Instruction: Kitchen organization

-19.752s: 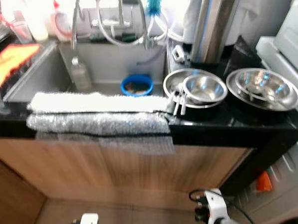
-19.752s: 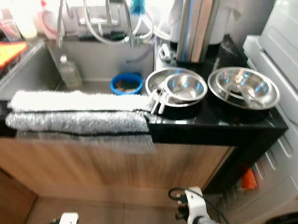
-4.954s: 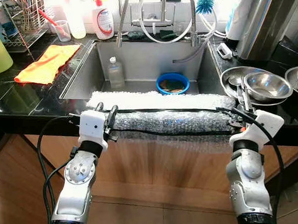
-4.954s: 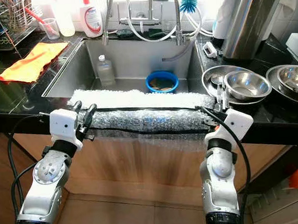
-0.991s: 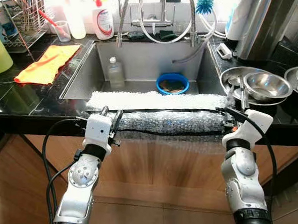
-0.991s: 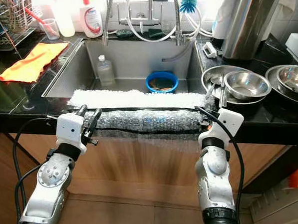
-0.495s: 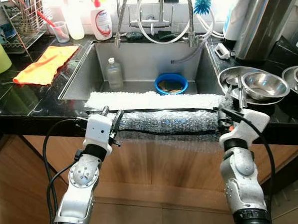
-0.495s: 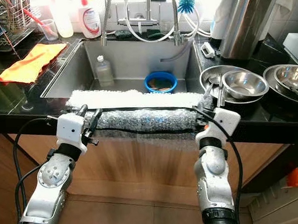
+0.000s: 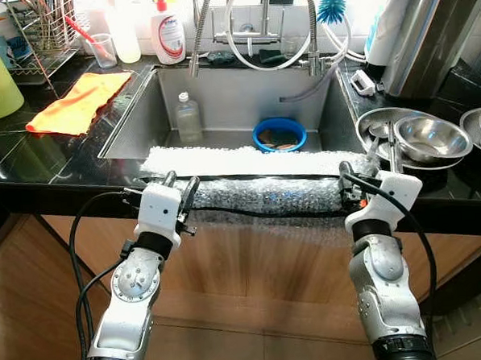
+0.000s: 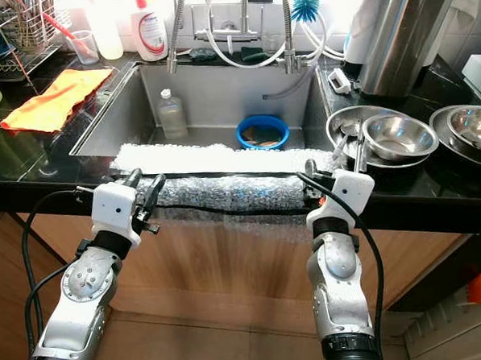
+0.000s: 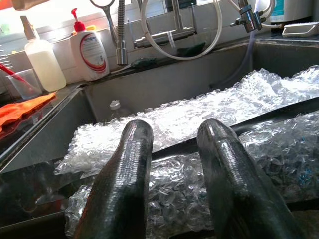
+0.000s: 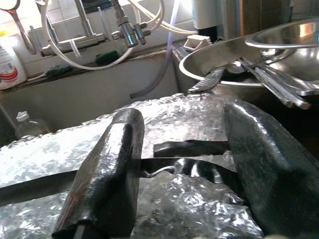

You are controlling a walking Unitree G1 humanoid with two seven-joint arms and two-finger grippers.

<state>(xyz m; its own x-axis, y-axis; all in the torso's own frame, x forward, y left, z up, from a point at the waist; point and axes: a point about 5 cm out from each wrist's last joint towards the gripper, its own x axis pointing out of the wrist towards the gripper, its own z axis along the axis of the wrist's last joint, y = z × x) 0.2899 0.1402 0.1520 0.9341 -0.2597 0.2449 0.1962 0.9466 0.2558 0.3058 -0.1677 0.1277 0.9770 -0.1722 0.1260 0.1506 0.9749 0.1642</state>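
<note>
Both hands, left (image 9: 181, 185) & right (image 9: 358, 172), open at bubble wrap (image 9: 265, 196) ends, gripping nothing.

The soap bottle (image 11: 90, 55) carries a red-ringed label, its lettering too blurred to read.

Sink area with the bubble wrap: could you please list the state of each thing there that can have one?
Clear bubble wrap sheet: draped over the sink's front edge, hanging down the cabinet.
Left gripper: open, fingers at the wrap's left end.
Right gripper: open, fingers straddling the wrap's right end.
Blue round bowl: upright in the sink.
Small clear bottle: upright, capped.
Orange cloth: lying crumpled on the counter.
Steel bowls: nested, upright.
</note>
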